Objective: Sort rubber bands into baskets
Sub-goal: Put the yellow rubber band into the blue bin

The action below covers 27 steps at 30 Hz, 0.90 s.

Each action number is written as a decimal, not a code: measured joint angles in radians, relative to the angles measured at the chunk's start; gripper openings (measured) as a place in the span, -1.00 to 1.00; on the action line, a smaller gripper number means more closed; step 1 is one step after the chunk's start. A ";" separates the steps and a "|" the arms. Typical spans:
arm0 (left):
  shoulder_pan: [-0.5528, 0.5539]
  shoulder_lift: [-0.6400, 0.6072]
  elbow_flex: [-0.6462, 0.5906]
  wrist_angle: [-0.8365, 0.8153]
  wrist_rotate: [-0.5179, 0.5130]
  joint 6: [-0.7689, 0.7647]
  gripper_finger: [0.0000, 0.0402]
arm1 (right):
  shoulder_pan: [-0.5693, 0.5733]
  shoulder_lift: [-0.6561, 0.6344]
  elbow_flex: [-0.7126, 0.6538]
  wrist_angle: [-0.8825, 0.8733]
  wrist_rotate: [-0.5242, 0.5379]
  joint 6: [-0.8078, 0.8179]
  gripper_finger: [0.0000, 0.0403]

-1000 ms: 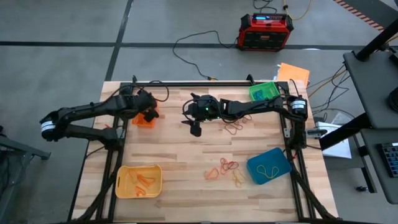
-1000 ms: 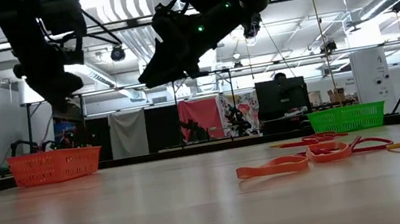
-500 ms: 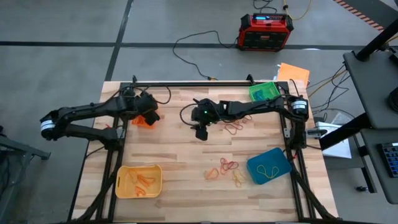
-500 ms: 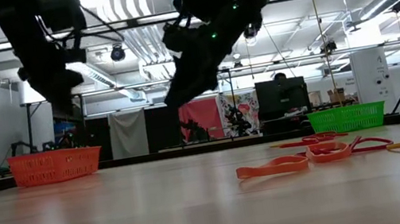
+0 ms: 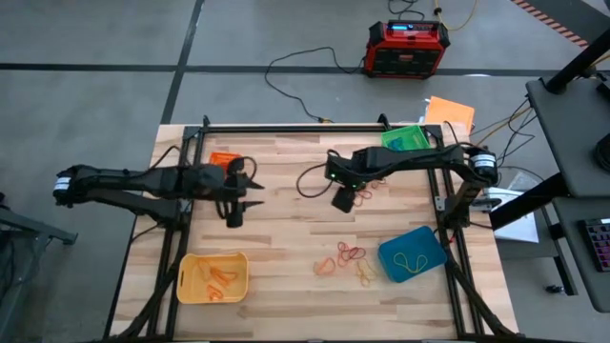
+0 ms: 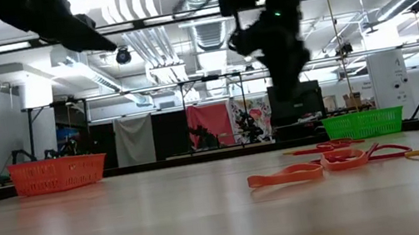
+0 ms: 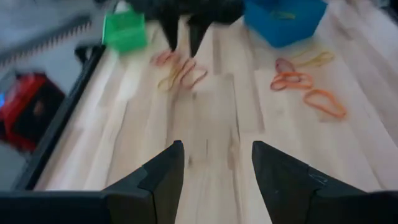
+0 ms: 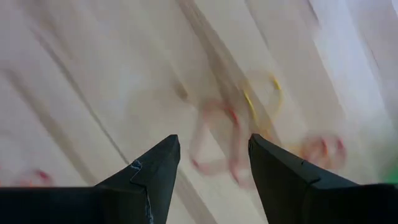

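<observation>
Loose rubber bands lie flat on the table in two clusters: one (image 5: 360, 195) mid-right, one (image 5: 347, 257) beside the blue basket (image 5: 412, 253). The orange basket (image 5: 225, 160) stands far left, the green basket (image 5: 405, 140) far right, and the yellow basket (image 5: 213, 277) near left with orange bands in it. My left gripper (image 5: 257, 193) hovers open left of centre, pointing toward the right edge, nothing between its fingers (image 7: 214, 168). My right gripper (image 5: 343, 201) hangs open, pointing down, just left of the mid-right cluster (image 8: 239, 134).
A yellow band lies in the blue basket. Black cables run along my right arm (image 5: 315, 176). A red-black box (image 5: 406, 48) sits on the floor beyond the far edge. Bare wood lies between the two grippers (image 5: 295, 229).
My left gripper has swung away from over the orange basket toward the near edge and table middle, turning to point slantwise down toward the right. My right gripper has gone toward the right edge and tipped from a shallow slant to pointing down beside the mid-right bands.
</observation>
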 joint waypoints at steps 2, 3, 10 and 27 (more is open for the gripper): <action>-0.017 -0.007 -0.025 0.052 0.000 0.033 -0.13 | 0.000 -0.005 -0.017 -0.075 0.029 0.030 -0.07; -0.018 -0.008 -0.035 0.074 0.001 0.043 -0.13 | -0.004 -0.006 -0.027 -0.086 0.038 0.043 -0.07; -0.017 -0.002 -0.092 0.210 -0.002 0.100 -0.13 | -0.053 0.013 -0.063 -0.037 0.041 0.093 -0.07; -0.017 0.024 -0.090 0.328 -0.004 0.122 -0.13 | -0.151 0.053 -0.145 0.085 -0.040 0.020 -0.07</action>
